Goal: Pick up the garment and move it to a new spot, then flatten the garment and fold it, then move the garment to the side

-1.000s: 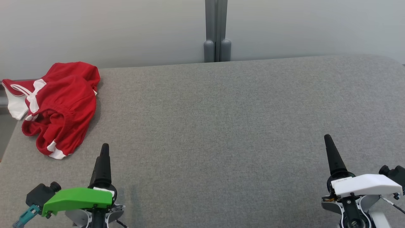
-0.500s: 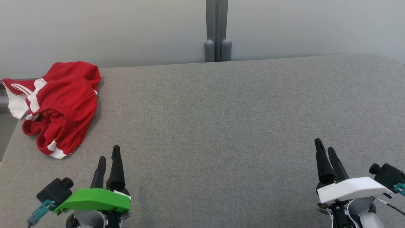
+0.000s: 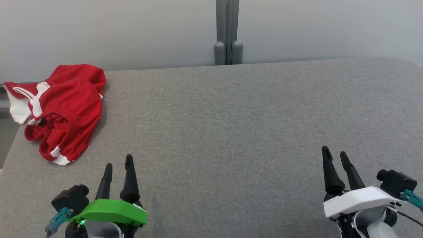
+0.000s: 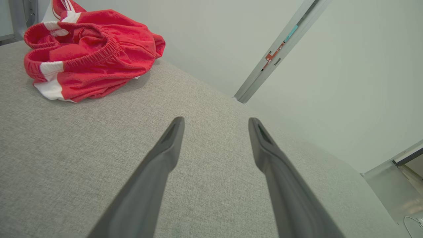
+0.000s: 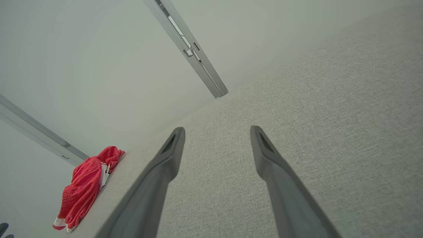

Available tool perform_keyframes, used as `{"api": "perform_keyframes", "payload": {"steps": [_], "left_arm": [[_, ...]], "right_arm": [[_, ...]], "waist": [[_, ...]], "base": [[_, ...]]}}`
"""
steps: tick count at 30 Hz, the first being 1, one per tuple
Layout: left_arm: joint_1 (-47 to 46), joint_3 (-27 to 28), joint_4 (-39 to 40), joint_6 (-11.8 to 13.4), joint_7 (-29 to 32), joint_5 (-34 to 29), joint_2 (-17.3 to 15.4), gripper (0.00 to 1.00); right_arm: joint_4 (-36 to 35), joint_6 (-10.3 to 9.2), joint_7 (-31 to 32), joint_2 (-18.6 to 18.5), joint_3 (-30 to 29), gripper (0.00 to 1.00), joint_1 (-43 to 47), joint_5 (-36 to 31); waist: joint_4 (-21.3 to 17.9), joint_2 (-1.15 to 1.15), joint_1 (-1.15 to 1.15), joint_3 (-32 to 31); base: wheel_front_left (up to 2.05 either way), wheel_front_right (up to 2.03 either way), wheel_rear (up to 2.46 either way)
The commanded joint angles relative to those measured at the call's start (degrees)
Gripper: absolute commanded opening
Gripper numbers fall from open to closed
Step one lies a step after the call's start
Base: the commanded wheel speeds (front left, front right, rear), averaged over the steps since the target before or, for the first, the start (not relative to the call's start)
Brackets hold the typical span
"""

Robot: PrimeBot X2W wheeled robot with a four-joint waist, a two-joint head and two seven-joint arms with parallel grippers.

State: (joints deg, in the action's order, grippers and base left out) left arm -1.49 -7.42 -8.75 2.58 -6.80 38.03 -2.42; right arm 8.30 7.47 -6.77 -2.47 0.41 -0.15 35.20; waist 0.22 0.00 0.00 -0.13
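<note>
A crumpled red garment (image 3: 62,112) with white trim lies in a heap at the table's far left corner, one white part hanging over the left edge. It also appears as the red garment (image 4: 89,53) at the upper left of the left wrist view and the red garment (image 5: 87,185) small at the lower left of the right wrist view. My left gripper (image 3: 118,162) hovers open near the front left, short of the garment, nothing between its fingers. My right gripper (image 3: 334,154) stands open near the front right, far from the cloth.
The grey fabric-covered table (image 3: 231,125) stretches wide between the grippers. A pale wall with a grey vertical post (image 3: 227,33) runs close behind the table's far edge. The table's left edge (image 3: 10,145) falls away beside the garment.
Both grippers have turned about their wrists. Both have drawn back a little toward the front edge. The garment has not moved.
</note>
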Motion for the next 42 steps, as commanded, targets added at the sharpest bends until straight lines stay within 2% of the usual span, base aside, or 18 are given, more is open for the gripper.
{"api": "perform_keyframes", "payload": {"steps": [1, 25, 42], "left_arm": [[0.3, -0.2, 0.4, 0.3, -0.6, -2.1, -0.4, 1.00], [0.1, -2.7, -2.9, 1.8, -4.1, -12.4, -0.5, 1.00], [0.1, -4.4, -4.3, 2.5, -6.2, -18.0, -0.6, 1.00]], "right_arm": [[-0.5, 0.02, -0.7, -0.3, 0.2, 1.00, 0.2, -1.9], [0.2, 0.02, -4.1, -0.4, 1.8, 1.00, 0.4, -17.2], [-0.2, 0.03, -6.2, -0.5, 2.7, 1.00, 0.9, -25.6]], "waist": [[0.0, 0.00, 0.00, 0.0], [0.4, 0.00, 0.00, -0.1], [0.4, 0.00, 0.00, 0.1]], "base": [[0.00, 0.00, 0.00], [0.00, 0.00, 0.00], [0.00, 0.00, 0.00]]}}
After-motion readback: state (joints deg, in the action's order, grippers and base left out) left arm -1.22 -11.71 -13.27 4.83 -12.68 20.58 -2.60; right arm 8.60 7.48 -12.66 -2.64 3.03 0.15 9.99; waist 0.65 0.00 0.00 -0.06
